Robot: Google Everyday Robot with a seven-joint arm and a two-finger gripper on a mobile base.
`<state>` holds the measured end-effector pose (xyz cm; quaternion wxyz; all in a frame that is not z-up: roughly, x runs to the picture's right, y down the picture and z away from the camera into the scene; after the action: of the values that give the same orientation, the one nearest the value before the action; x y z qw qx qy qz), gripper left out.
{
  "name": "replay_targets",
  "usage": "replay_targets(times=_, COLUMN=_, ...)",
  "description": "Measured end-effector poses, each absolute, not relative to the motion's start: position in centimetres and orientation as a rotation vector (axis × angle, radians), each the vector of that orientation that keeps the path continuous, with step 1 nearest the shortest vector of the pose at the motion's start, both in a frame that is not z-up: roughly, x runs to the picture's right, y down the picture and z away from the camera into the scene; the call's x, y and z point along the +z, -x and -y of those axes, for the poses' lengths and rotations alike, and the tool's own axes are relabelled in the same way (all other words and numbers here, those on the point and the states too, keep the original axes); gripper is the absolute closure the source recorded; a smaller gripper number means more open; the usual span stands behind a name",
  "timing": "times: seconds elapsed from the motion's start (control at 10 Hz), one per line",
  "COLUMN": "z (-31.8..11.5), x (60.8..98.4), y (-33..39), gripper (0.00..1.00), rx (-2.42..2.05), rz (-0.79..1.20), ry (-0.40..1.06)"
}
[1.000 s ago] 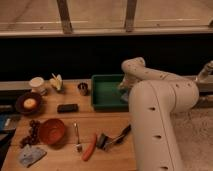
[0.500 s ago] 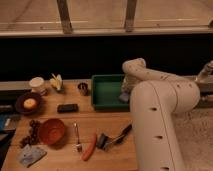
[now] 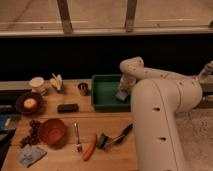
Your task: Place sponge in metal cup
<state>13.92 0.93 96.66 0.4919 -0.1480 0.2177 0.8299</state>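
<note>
The small metal cup (image 3: 83, 89) stands upright on the wooden table, just left of the green tray (image 3: 106, 93). A dark rectangular block (image 3: 67, 107), possibly the sponge, lies flat on the table in front and to the left of the cup. My gripper (image 3: 121, 95) hangs at the end of the white arm (image 3: 150, 95), low over the right end of the green tray and well to the right of the cup. A small blue-grey item is visible at its tip in the tray.
A white cup (image 3: 37, 84), banana pieces (image 3: 56, 82) and a dark plate with an orange (image 3: 28, 103) stand at the left. A red bowl (image 3: 52, 130), grapes (image 3: 33, 133), blue cloth (image 3: 29, 155), fork (image 3: 77, 137), carrot (image 3: 89, 147) and brush (image 3: 114, 138) lie in front.
The gripper has closed in the right end of the green tray. Nothing on the table has moved.
</note>
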Motion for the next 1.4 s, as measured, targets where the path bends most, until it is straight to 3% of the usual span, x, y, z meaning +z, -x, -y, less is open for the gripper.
replay_targets(times=0.5, z=5.8, x=90.1, y=-7.8, gripper=1.00, rx=1.931, rz=-0.248, ry=0.385)
replay_targets(times=0.9, z=10.6, x=86.3, y=1.4, gripper=1.00, rx=1.799, rz=-0.004, ry=0.443)
replay_targets(times=1.4, z=11.4, x=85.3, y=4.1, gripper=1.00, rx=1.749, rz=0.048, ry=0.469)
